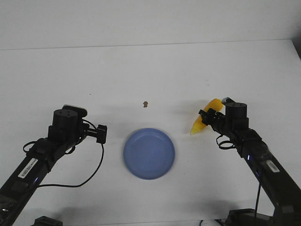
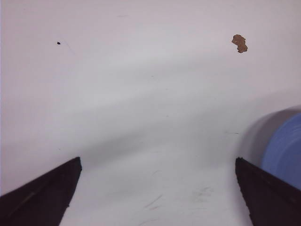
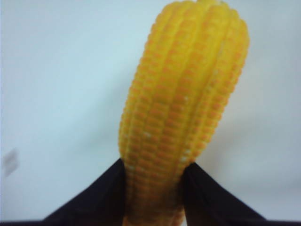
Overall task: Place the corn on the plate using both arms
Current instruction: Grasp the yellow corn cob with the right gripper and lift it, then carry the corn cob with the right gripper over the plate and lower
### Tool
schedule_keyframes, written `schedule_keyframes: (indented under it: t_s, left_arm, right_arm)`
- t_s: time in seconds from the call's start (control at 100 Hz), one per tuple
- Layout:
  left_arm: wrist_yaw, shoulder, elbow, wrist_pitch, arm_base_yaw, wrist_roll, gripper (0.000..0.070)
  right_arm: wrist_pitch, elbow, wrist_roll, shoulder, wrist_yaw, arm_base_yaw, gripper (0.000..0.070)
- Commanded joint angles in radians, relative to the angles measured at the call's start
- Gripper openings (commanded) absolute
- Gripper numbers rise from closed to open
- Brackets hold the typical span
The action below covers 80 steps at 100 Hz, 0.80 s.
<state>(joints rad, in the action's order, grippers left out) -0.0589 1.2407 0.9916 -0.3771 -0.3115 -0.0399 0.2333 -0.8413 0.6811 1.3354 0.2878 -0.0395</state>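
Black fingers (image 3: 103, 197) of the right end effector (image 3: 155, 188) are clamped on the corn (image 3: 183, 108), one on each side of the cob, whose yellow-orange kernel rows run away from the grip toward a blunt far end. In the front view the right end effector (image 1: 205, 120) holds the corn (image 1: 203, 120) tilted, its pointed tip angled down toward the white desk (image 1: 150, 70), just right of the plate (image 1: 149, 153) and apart from it. Whether the tip touches the desk I cannot tell.

The left end effector (image 2: 157, 188) has its two black fingers (image 2: 42, 197) spread wide apart with only bare desk between them; the blue rim of the plate (image 2: 287, 146) shows just beside one finger. In the front view the left end effector (image 1: 100, 133) sits just left of the plate, not touching it. The periwinkle plate lies flat between the two arms with nothing on it. A small brown crumb (image 1: 146, 104) lies on the desk beyond the plate.
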Motion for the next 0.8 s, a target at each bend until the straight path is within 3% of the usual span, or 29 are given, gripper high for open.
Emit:
schedule_keyframes:
  t_s: [0.0, 0.24, 0.46, 0.64, 0.79]
  left_arm:
    - [-0.004, 0.009, 0.009, 0.003, -0.003, -0.002, 0.07]
    - [-0.004, 0.009, 0.009, 0.003, -0.003, -0.002, 0.07]
    - [-0.004, 0.009, 0.009, 0.003, -0.003, -0.002, 0.07]
    - [-0.004, 0.009, 0.009, 0.003, -0.003, -0.002, 0.07]
    - [-0.004, 0.009, 0.009, 0.003, -0.003, -0.002, 0.07]
  right_arm:
    - [0.011, -0.011, -0.079, -0.05, 0.046, -0.039, 0.0124]
    - [0.074, -0.011, -0.109, -0.162, 0.057, -0.267, 0.0134]
    - [0.043, -0.011, -0.109, -0.091, -0.066, -0.464, 0.0141]
    - [0.02, -0.011, -0.104, 0.019, -0.079, -0.545, 0.0221]
    - [0.013, -0.011, -0.097, 0.098, -0.076, -0.585, 0.0228]
